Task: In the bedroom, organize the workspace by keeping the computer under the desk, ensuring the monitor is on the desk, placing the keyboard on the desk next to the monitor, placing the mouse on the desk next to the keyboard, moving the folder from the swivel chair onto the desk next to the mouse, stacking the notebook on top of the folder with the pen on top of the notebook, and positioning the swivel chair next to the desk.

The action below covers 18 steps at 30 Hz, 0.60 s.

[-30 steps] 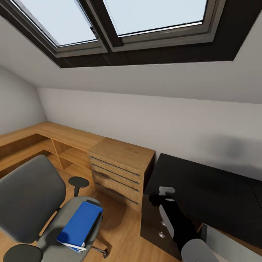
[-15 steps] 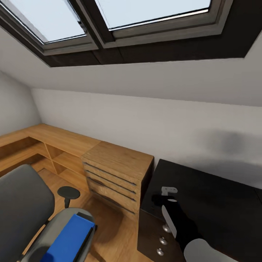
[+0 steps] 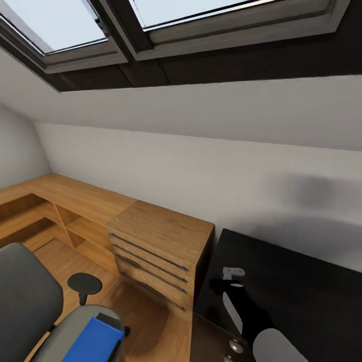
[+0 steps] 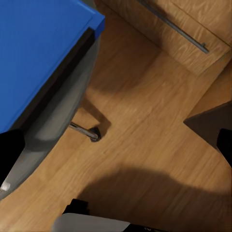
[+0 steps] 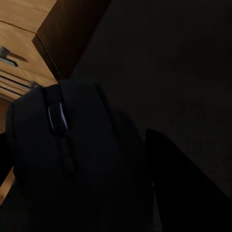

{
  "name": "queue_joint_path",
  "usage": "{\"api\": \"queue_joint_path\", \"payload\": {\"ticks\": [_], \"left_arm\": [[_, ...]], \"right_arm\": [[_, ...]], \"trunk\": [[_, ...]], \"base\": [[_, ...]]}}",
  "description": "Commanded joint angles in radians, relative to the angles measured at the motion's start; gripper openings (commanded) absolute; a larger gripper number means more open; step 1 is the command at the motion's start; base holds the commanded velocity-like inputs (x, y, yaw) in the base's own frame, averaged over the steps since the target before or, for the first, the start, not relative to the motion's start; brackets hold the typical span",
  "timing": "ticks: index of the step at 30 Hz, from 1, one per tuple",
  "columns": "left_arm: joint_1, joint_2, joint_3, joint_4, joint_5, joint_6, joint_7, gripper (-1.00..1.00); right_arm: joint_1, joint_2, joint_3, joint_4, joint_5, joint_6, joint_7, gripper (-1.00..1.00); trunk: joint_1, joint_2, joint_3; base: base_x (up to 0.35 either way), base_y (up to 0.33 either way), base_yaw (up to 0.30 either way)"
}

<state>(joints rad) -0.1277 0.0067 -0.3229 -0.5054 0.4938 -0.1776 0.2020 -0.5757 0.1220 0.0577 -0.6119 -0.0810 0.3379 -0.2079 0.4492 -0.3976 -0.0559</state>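
Here we carry the mouse, pinched in our right gripper, over the desk for placing; left gripper's state we cannot tell.

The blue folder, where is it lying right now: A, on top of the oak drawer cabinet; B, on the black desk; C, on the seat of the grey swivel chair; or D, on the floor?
C: in the head view the blue folder lies flat on the seat of the grey swivel chair, apart from the black desk.
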Motion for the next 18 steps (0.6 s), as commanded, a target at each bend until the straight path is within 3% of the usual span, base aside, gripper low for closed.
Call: {"api": "queue_joint_path", "payload": {"ticks": [1,8,18], "left_arm": [[-0.001,0.001,-0.008,0.000,0.007,-0.005,0.008,1.00],[-0.001,0.001,-0.008,-0.004,0.008,-0.024,0.008,1.00],[-0.001,0.002,-0.004,-0.011,0.009,-0.053,0.012,1.00]], "right_arm": [[-0.013,-0.001,0.005,0.028,-0.011,-0.009,-0.008,-1.00],[-0.090,-0.006,0.003,0.206,-0.020,-0.058,-0.008,-1.00],[-0.104,-0.007,-0.001,0.280,-0.025,-0.051,-0.008,-1.00]], "trunk": [[0.001,-0.002,-0.002],[0.001,-0.002,-0.002],[0.001,-0.002,-0.002]], "base": [[0.072,0.000,0.000],[0.018,0.000,0.000],[0.001,0.000,0.000]]}}
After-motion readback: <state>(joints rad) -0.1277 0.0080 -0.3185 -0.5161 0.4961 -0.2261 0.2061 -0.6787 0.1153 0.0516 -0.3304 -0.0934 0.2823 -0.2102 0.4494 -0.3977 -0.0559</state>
